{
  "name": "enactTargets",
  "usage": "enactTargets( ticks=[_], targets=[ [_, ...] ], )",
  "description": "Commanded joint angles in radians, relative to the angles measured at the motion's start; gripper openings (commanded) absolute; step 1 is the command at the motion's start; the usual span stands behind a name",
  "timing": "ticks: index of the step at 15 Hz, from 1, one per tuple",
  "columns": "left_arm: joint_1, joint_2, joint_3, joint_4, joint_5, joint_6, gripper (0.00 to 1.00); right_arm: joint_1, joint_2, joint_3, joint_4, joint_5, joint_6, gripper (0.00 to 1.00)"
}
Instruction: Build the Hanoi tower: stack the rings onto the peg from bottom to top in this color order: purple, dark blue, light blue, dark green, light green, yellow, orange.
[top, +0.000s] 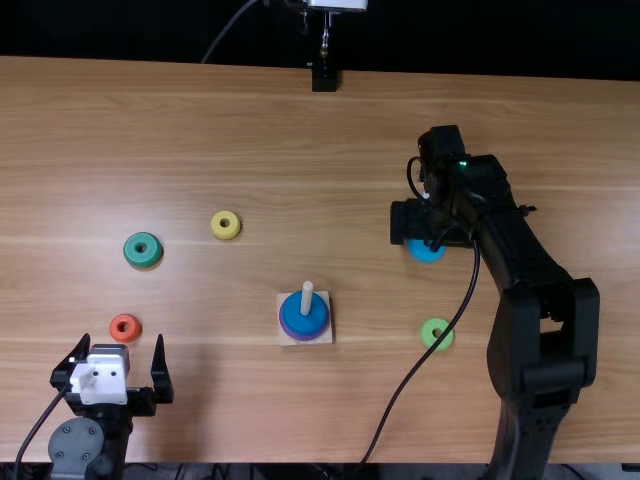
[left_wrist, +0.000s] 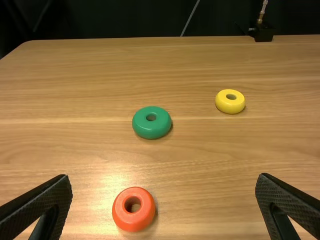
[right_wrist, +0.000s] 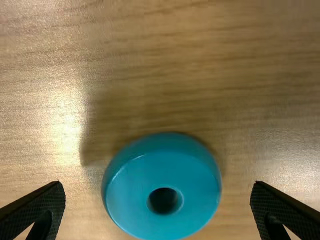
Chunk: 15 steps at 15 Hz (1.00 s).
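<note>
My right tool (top: 427, 232) is spread above the glossy, rounded light blue ring (right_wrist: 130, 200), right of the smooth wooden peg (top: 307, 297). Dark blue (top: 306, 322) sits on purple (top: 286, 328) around that peg. Left of it are my spread left tool (top: 122, 340) and the shiny orange (left_wrist: 142, 215), yellow (top: 225, 233) and dark green (top: 142, 259) rings.
</note>
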Motion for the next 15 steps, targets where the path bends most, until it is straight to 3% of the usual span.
enactTargets(
  ticks=[1, 15],
  targets=[
    [0.006, -0.012, -0.105, -0.077, -0.006, 0.001, 1.0, -0.01, 0.029, 0.024, -0.001, 0.001, 0.0, 1.0],
    [0.006, -0.012, -0.105, -0.079, -0.006, 0.001, 1.0, -0.007, 0.059, 0.011, -0.001, 0.01, -0.002, 1.0]
  ],
)
